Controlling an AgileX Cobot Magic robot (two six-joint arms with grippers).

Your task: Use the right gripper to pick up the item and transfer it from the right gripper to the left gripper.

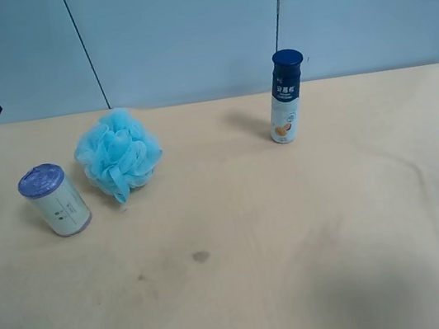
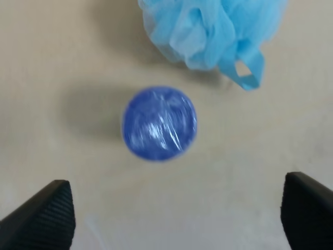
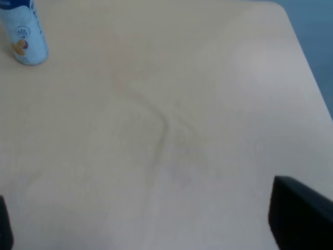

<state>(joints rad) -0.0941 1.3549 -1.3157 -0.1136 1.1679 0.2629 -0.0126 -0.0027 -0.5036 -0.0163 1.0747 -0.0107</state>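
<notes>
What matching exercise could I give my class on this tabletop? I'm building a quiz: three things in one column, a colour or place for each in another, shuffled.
Column one:
1. canister
2. bath pouf
3. bottle

Column two:
A. fluffy light blue, sitting between the other two
B. navy cap, standing alone toward the exterior high view's right
C. shiny purple-blue foil top, nearest the exterior high view's left edge

Pairs: 1-C, 2-A, 3-B
</notes>
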